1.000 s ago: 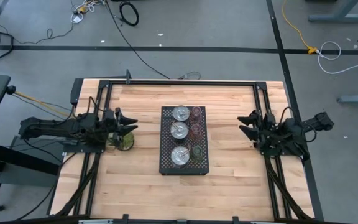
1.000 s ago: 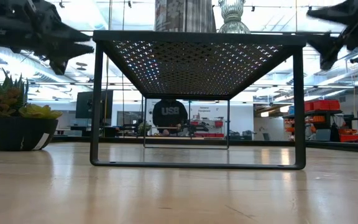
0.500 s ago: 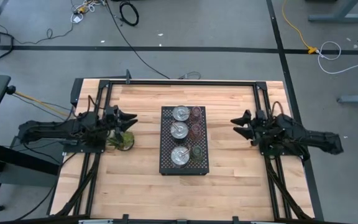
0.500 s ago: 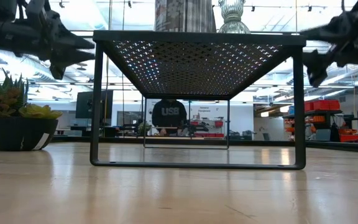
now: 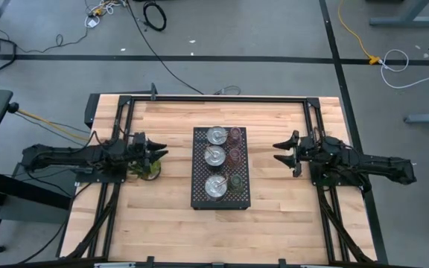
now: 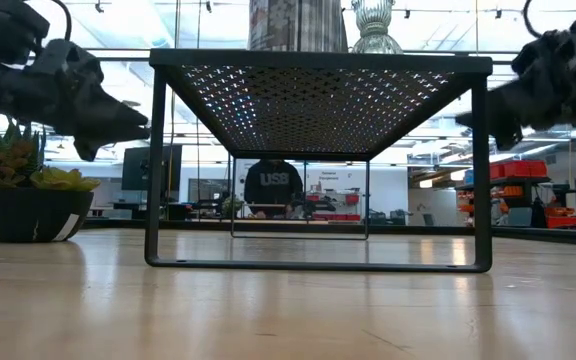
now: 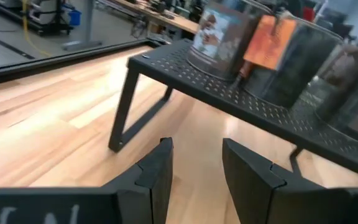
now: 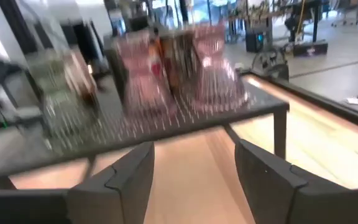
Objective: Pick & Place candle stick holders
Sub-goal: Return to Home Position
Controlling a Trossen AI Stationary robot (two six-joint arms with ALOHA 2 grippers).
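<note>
On the wooden table [image 5: 274, 223], at frame centre of the high view, a black perforated shelf [image 5: 199, 202] carrying all six candle stick holders [image 5: 214, 155]. Down its left column, three silver cups [image 5: 215, 186]. Down its right column, three tinted glass holders: two pinkish ones [image 5: 235, 135] toward the top of the frame and a green one [image 5: 235, 181] below them, each just beside a cup.

Left arm [image 5: 65, 155] stretched in from the frame's left edge, lying level over the table. Left jaws pointed at the shelf and well apart from it, parted narrowly, holding nothing. Beneath that arm's tip, a small potted plant [image 5: 146, 170]. Right arm [image 5: 371, 160] reaching in from the right edge in mirror fashion. Right jaws likewise aimed at the shelf and clear of it, parted somewhat wider, empty.

In the low view, shelf legs planted on the table, the perforated top spanning the upper frame, two holders poking above it at top centre. Plant at middle left, with the left arm dark above it at upper left and the right arm at upper right. Far behind, framed under the shelf, a person [image 6: 273, 185] in a dark top.

In both wrist views, holders blurred on the shelf ahead, beyond the parted jaws.
</note>
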